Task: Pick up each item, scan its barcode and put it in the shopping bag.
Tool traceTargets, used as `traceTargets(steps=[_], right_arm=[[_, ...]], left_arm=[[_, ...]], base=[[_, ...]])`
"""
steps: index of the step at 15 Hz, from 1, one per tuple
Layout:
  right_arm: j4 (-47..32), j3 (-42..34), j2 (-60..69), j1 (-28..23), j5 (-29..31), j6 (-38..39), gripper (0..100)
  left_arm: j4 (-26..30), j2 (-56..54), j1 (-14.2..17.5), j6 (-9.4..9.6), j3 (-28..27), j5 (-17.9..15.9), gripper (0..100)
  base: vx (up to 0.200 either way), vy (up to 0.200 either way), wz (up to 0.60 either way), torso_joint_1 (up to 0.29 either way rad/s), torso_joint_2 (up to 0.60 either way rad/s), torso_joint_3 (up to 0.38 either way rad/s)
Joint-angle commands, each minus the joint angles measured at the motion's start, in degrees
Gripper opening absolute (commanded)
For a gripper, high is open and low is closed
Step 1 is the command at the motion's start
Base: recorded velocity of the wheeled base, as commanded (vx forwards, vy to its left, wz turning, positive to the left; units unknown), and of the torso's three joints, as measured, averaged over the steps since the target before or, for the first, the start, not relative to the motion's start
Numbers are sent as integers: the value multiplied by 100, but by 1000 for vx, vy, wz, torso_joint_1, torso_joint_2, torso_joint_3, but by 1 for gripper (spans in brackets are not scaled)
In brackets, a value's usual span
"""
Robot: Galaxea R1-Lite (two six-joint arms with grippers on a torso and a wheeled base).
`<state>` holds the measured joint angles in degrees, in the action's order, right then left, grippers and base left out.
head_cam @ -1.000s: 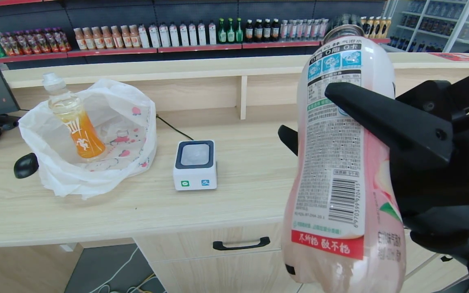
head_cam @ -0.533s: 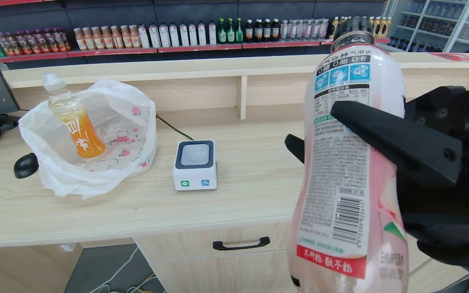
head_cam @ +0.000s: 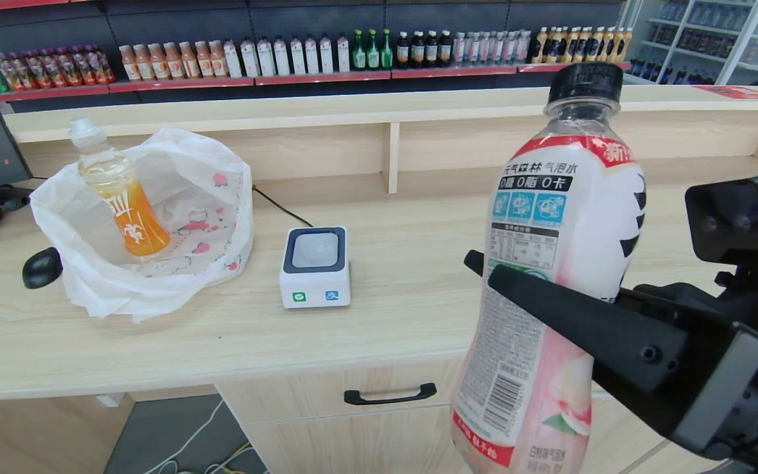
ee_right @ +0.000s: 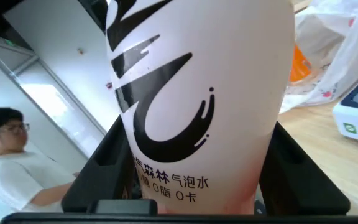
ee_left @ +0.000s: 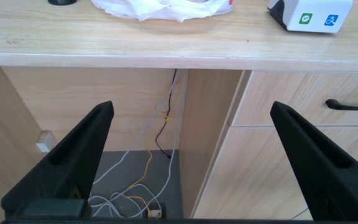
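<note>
While I watch through the head camera, my right gripper (head_cam: 484,268) has its two black fingers (head_cam: 570,316) closed on the waist of the pink bottle (head_cam: 563,210). One finger lies across the near face of the label. Of the other I see just the tip, poking out past the bottle's far side. The bottle stands nearly upright in the grip and is held off the counter (head_cam: 385,309). Its black cap (head_cam: 583,82) is well above the fingers, and the barcode (head_cam: 504,394) is below them on the lower label, turned toward the head camera. From the right wrist view the bottle (ee_right: 197,112) sits snug between both fingers, touching each.

Out past the fingertips, to the left, the scanner (head_cam: 315,266) sits on the counter with its window facing up, apart from the bottle. Farther left beyond it is the shopping bag (head_cam: 214,197), open-mouthed, with an orange bottle (head_cam: 126,204) leaning inside. A black mouse (head_cam: 42,267) rests just beside the bag's far side.

My left gripper (ee_left: 191,112) hangs low, its fingers spread wide with nothing between them. Beyond its fingertips I see the counter's front edge, and through the gap the cables (ee_left: 135,199) on the floor. The drawer handle (ee_left: 353,106) shows past one finger.
</note>
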<state>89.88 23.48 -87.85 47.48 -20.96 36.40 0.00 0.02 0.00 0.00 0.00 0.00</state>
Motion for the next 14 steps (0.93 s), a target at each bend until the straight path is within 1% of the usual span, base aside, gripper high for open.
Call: traceTargets(steps=[1,4,5,6,7,9,11,12,14], right_arm=[[12,-63,-57,-204,215,-476,0],[12,-89,-84,-538,751,-1786,0],[12,-63,-92,-573,874,-2111,0],[12,-63,-119,-591,953,-2295,0],[12,-72,-198,-661,1366,-2735,0],[12,-36,-312,-688,2192,-3104,0],[12,-19,-382,-714,2605,-3543,0],[12,-10,-400,-855,2904,-3807,0],[12,87,-435,-890,3361,-4036,0]], left_arm=[[0,-2,0,0,0,0,100],[0,-2,-9,18,0,0,100],[0,-2,-9,62,0,0,100],[0,-2,-9,62,0,-9,100],[0,-2,-9,53,0,0,100],[0,-2,-9,53,0,0,100],[0,-2,-9,44,0,0,100],[0,-2,-9,44,0,0,100],[0,-2,-9,44,0,0,100]], base=[[0,0,0,0,0,0],[0,0,0,0,0,0],[0,0,0,0,0,0],[0,0,0,0,0,0],[0,0,0,0,0,0],[0,0,0,0,0,0],[0,0,0,0,0,0],[0,0,0,0,0,0],[0,0,0,0,0,0]])
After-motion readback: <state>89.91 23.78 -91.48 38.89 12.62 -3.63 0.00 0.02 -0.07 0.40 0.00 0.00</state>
